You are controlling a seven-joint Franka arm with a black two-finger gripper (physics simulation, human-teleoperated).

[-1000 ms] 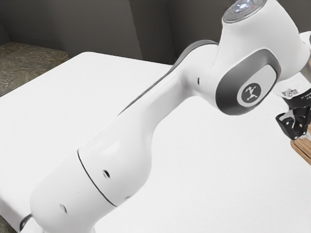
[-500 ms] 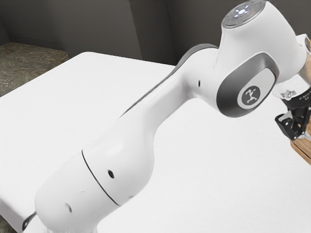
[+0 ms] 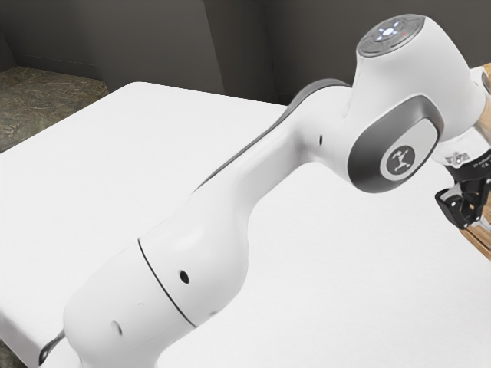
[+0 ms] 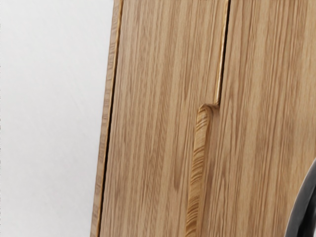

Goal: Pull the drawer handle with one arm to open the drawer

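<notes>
A wooden drawer cabinet [image 3: 482,233] stands at the exterior view's right edge, mostly cut off by the frame and hidden behind my arm. My black gripper [image 3: 463,202] hangs right against its front. In the wrist view the oak drawer front [image 4: 158,123] is very close, with a raised wooden handle ridge [image 4: 196,173] running along it just under my hand. A narrow seam [image 4: 221,54] separates this panel from the neighbouring panel [image 4: 271,98]. A dark curved edge [image 4: 305,207] shows at the corner beside the handle.
The white table [image 3: 138,169] spreads wide to the exterior view's left and front. My own white arm [image 3: 253,192] crosses the middle of it. A dark wall [image 3: 115,38] and a stone floor [image 3: 38,100] lie beyond the far edge.
My arm has leaned toward the exterior view's right, elbow and shoulder shifting that way. The gripper has stayed at the cabinet front, sliding slightly down.
</notes>
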